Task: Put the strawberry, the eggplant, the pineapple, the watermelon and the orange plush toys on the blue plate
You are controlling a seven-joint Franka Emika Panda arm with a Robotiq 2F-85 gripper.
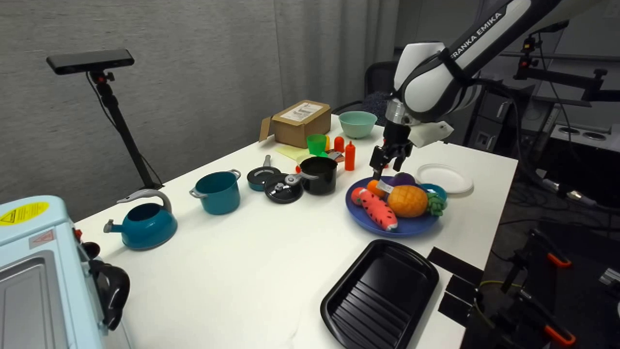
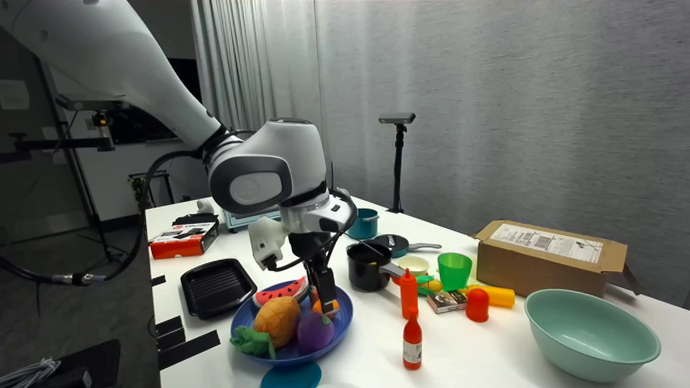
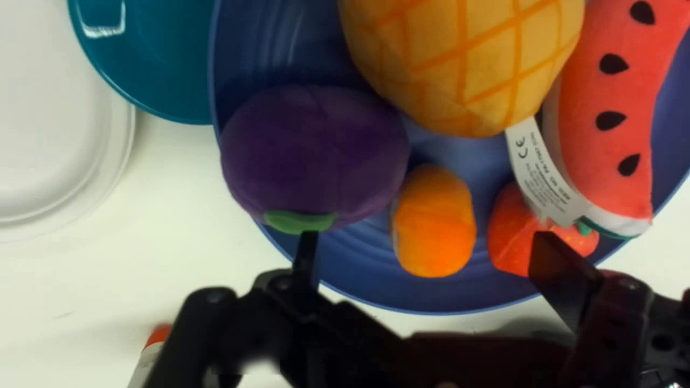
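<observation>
All five plush toys sit on the blue plate. The eggplant is a dark purple ball with a green cap. Beside it lies the small orange. The pineapple rests behind them, against the watermelon. Near the rim, the red strawberry is partly covered by a white tag and one finger. My gripper hangs above this edge of the plate, jaws wide apart. The orange shows in the gap, touched by neither finger. In an exterior view the gripper is just over the toys.
A white plate and a teal dish adjoin the blue plate. The black tray lies in front. Close by stand a black pot and red bottles, one a sauce bottle. Farther off is a mint bowl.
</observation>
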